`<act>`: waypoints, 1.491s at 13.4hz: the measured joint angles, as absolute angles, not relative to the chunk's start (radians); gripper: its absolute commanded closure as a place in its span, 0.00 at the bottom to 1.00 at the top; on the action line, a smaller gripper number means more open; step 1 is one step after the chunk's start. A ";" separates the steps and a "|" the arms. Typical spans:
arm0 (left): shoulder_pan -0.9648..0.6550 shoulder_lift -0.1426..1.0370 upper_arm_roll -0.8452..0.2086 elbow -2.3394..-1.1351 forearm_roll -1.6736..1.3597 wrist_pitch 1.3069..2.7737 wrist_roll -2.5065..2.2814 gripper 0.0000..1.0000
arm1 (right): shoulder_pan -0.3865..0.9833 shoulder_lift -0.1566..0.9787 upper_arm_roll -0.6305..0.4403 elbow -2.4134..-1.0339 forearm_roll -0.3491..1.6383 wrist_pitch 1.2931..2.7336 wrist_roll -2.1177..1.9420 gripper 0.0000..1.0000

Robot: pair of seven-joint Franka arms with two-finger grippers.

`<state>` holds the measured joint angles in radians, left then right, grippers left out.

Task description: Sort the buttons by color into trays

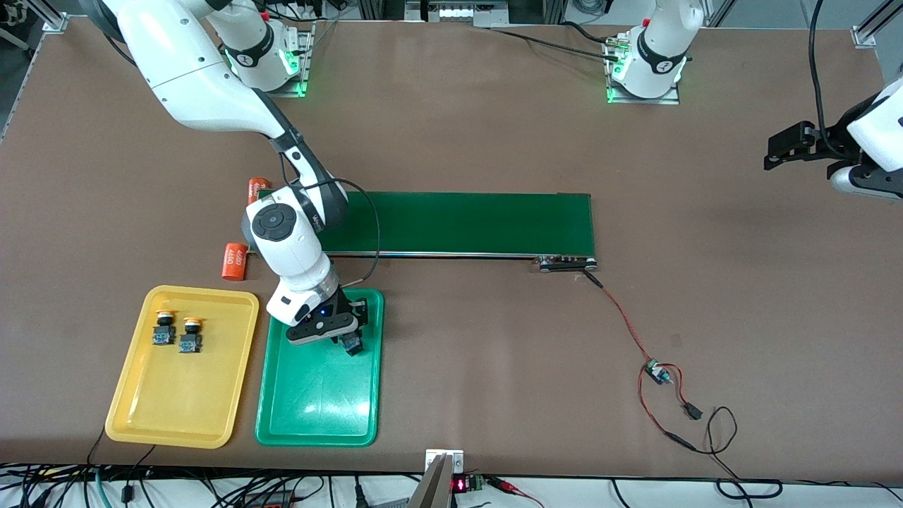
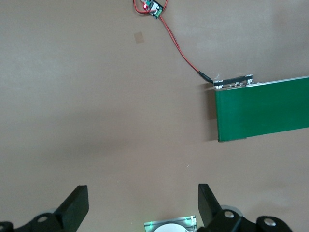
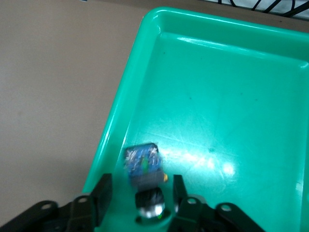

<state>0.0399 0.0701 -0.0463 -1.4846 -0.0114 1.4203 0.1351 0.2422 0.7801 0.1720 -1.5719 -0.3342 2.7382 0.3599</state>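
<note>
My right gripper (image 1: 350,331) (image 3: 141,186) hangs low over the green tray (image 1: 317,416) (image 3: 116,121), at the tray's end nearest the belt. Its fingers are open. Between them a blurred button (image 3: 141,162) (image 1: 352,344) with a blue-and-black body shows, with a gap on each side. I cannot tell whether it touches the tray floor. Two yellow-capped buttons (image 1: 164,328) (image 1: 190,334) stand in the yellow tray (image 1: 176,409) beside the green one. My left gripper (image 1: 776,152) (image 2: 143,203) waits open and empty above bare table at the left arm's end.
A long dark-green conveyor belt (image 1: 458,222) (image 2: 260,113) lies across the middle of the table. Two orange cylinders (image 1: 234,261) (image 1: 257,189) lie by its end toward the right arm. Red and black wires with a small board (image 1: 663,374) (image 2: 154,8) trail from the belt's end toward the left arm.
</note>
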 measured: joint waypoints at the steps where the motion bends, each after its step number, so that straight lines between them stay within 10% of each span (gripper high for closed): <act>1: 0.040 0.070 -0.046 -1.484 -0.011 1.426 0.135 0.00 | 0.242 0.780 0.172 -1.572 -0.334 2.738 0.360 0.00; 8: 0.031 0.070 -0.068 -1.483 0.039 1.442 0.057 0.00 | 0.242 0.762 0.169 -1.562 -0.334 2.707 0.360 0.00; 20: 0.035 0.070 -0.066 -1.482 0.039 1.441 0.043 0.00 | 0.214 0.414 0.166 -1.550 -0.274 2.027 0.333 0.00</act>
<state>0.0348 0.0702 -0.0663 -1.4820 0.0393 1.4406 0.0427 0.2142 0.4143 0.1664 -1.5503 -0.2745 2.0266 0.3325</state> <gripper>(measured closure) 0.000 0.000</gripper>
